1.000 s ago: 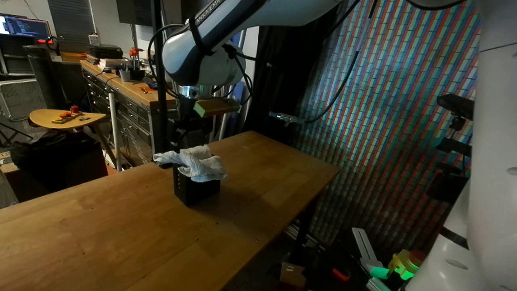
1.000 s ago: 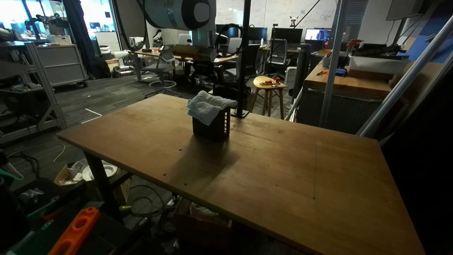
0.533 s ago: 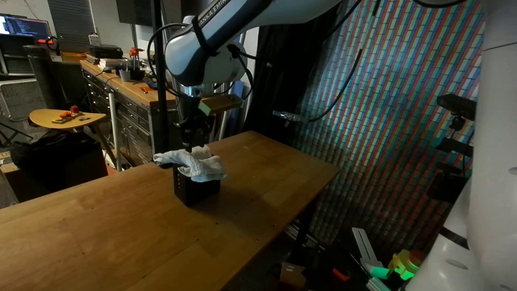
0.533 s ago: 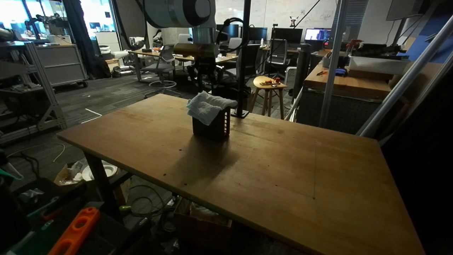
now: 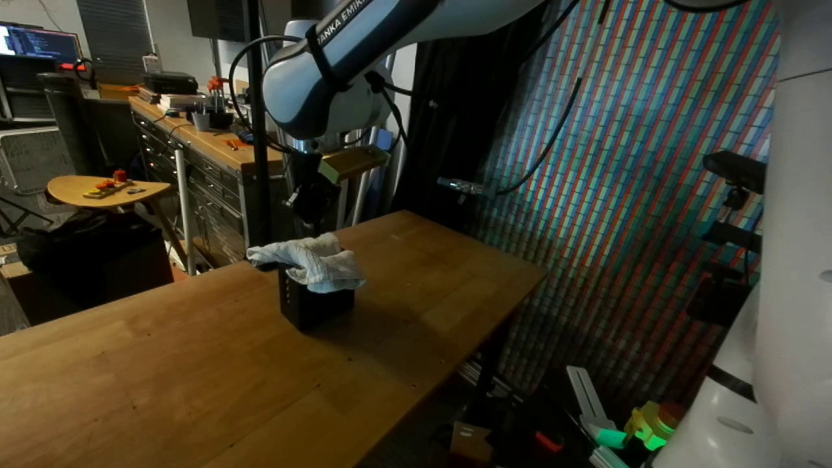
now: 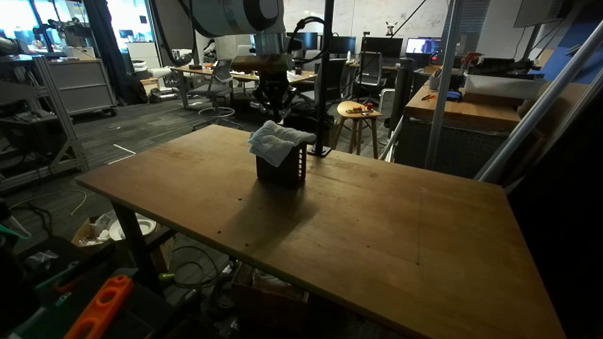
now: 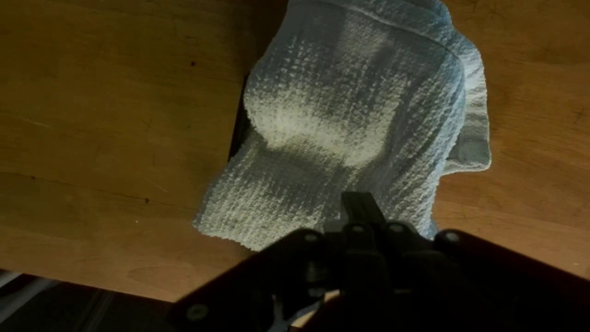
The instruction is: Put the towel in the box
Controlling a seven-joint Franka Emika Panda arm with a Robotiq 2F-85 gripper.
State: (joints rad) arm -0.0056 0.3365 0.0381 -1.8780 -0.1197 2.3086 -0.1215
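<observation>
The pale blue-grey towel (image 5: pixel 318 263) is draped over the top of the black box (image 5: pixel 316 310), with its edges hanging over the sides. In the wrist view, the folded towel (image 7: pixel 332 115) covers nearly all of the box, so the opening is hidden. My gripper (image 6: pixel 278 117) points down just above and behind the towel in both exterior views. Seen from the wrist, the gripper's fingers (image 7: pixel 362 207) are pressed together over the near part of the cloth, with no fabric between them. Whether the tips touch the towel I cannot tell.
The box stands on a wooden table (image 6: pixel 377 226), near one long edge. A black vertical post (image 6: pixel 325 84) rises from a foot at that edge, close beside the box and the arm. A stool (image 5: pixel 107 190) and a workbench (image 5: pixel 208 146) are beyond the table.
The gripper's fingers were apart and have come together; the hand has turned and shifted slightly above the towel. Towel and box look unmoved.
</observation>
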